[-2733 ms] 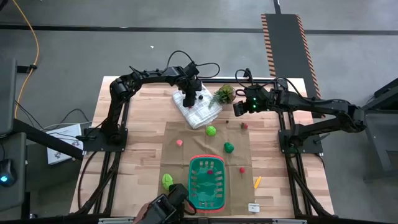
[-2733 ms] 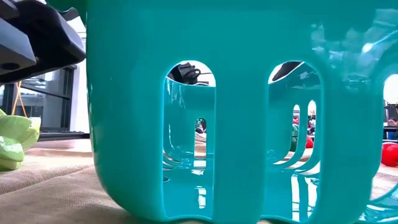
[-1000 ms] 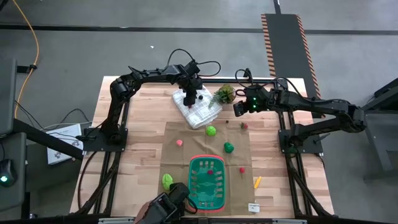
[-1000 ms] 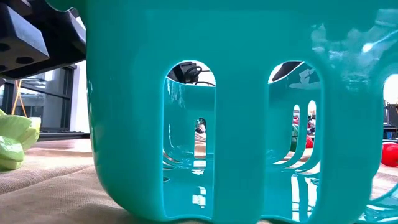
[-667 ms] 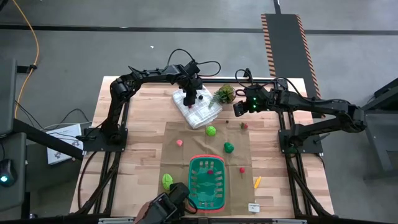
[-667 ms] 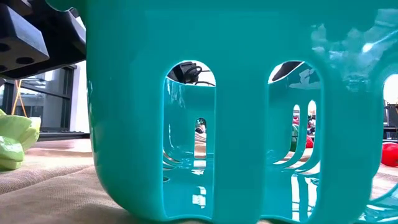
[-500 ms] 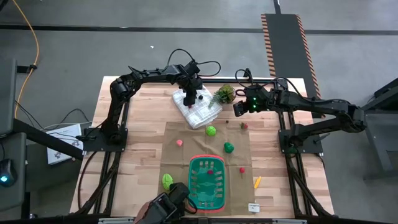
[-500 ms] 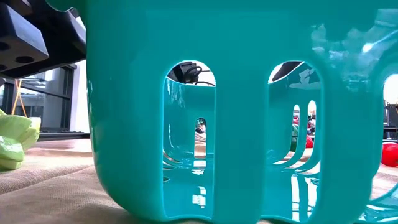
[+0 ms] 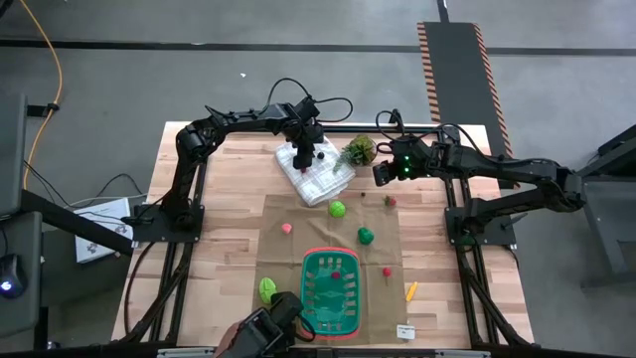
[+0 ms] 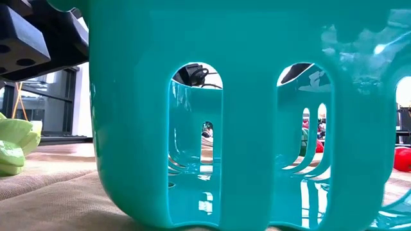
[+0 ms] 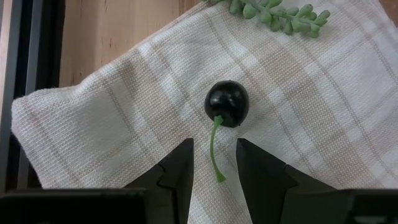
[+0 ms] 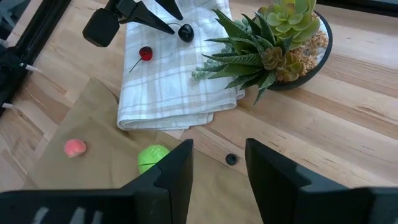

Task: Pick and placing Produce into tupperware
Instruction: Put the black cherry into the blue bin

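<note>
High view: left gripper [image 9: 304, 157] sits over the folded white cloth [image 9: 316, 173] near the desk's far edge. Right gripper [image 9: 382, 173] hovers just right of the potted plant [image 9: 358, 150], also by the far edge. The tupperware [image 9: 331, 290] stands on the brown mat [image 9: 288, 249] toward the near edge, a small red piece [image 9: 336, 275] inside it. On the mat: green rounded piece [image 9: 338, 209], darker green piece [image 9: 367, 236], pink piece [image 9: 286, 228], red piece [image 9: 387, 270]. A light green piece [image 9: 267, 289] lies just left of the tupperware; an orange piece [image 9: 410, 290] lies on bare wood to its right.

Low view: the tupperware's wall [image 10: 257, 128] fills nearly everything; the light green piece [image 10: 14, 149] shows at its left, something red [image 10: 402, 158] at its right.

Left wrist view: fingers [image 11: 180, 171] parted, nothing between them but the green stem of a dark cherry [image 11: 227, 103] lying on the cloth [image 11: 124, 124]; pads don't touch it.

Right wrist view: fingers [image 12: 174, 171] apart, holding nothing, above the wood just off the mat's far edge. Ahead: cloth [image 12: 168, 81] with the dark cherry [image 12: 186, 33] and a red cherry [image 12: 145, 53], left gripper [image 12: 171, 20] tips at the dark one, plant [image 12: 280, 37] beside the cloth, green piece [image 12: 153, 157] and pink piece [image 12: 75, 147] on the mat.
</note>
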Action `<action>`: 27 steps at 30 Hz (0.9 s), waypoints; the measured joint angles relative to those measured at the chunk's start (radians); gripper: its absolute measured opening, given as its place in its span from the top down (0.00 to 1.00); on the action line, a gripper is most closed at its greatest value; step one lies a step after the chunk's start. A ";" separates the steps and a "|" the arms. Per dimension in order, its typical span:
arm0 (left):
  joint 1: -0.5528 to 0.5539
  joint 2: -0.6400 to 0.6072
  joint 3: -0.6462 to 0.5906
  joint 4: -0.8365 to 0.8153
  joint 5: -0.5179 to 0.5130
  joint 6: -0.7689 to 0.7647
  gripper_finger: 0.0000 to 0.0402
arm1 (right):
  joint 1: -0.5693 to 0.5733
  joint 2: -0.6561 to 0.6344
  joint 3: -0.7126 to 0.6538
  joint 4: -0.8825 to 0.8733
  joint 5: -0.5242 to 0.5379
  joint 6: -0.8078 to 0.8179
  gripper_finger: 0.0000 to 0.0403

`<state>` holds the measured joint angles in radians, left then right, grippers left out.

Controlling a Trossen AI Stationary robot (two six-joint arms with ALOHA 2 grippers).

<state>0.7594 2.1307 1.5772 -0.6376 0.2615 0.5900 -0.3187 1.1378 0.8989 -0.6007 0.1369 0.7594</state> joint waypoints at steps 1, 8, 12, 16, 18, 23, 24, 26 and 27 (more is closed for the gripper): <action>0.000 0.000 0.000 0.000 0.000 0.000 0.72 | 0.000 0.000 0.000 0.000 0.000 0.000 0.66; 0.000 0.000 0.000 0.000 0.000 0.000 0.72 | 0.000 0.000 0.000 0.000 0.000 0.000 0.66; 0.000 0.000 0.000 -0.001 -0.001 -0.001 0.73 | 0.000 0.000 0.000 0.000 0.000 0.000 0.66; 0.000 0.000 0.000 -0.001 -0.001 -0.001 0.79 | 0.000 0.000 0.000 0.000 0.000 -0.001 0.66; 0.000 0.000 0.000 -0.001 -0.001 -0.001 0.84 | 0.000 0.000 0.000 0.000 0.000 -0.001 0.66; 0.000 0.000 0.000 -0.001 -0.003 -0.003 0.98 | 0.000 0.000 0.000 0.000 0.001 -0.001 0.66; 0.000 0.000 0.000 -0.001 -0.003 -0.006 0.99 | 0.000 0.000 0.000 0.000 0.001 -0.001 0.66; 0.000 0.000 0.000 -0.001 -0.004 -0.015 0.98 | 0.000 0.000 0.000 0.000 0.001 -0.001 0.66; 0.000 0.000 0.000 0.000 -0.005 -0.016 0.97 | 0.000 0.000 0.000 0.000 0.001 -0.001 0.66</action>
<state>0.7597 2.1307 1.5772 -0.6381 0.2569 0.5735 -0.3187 1.1377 0.8989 -0.6006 0.1383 0.7586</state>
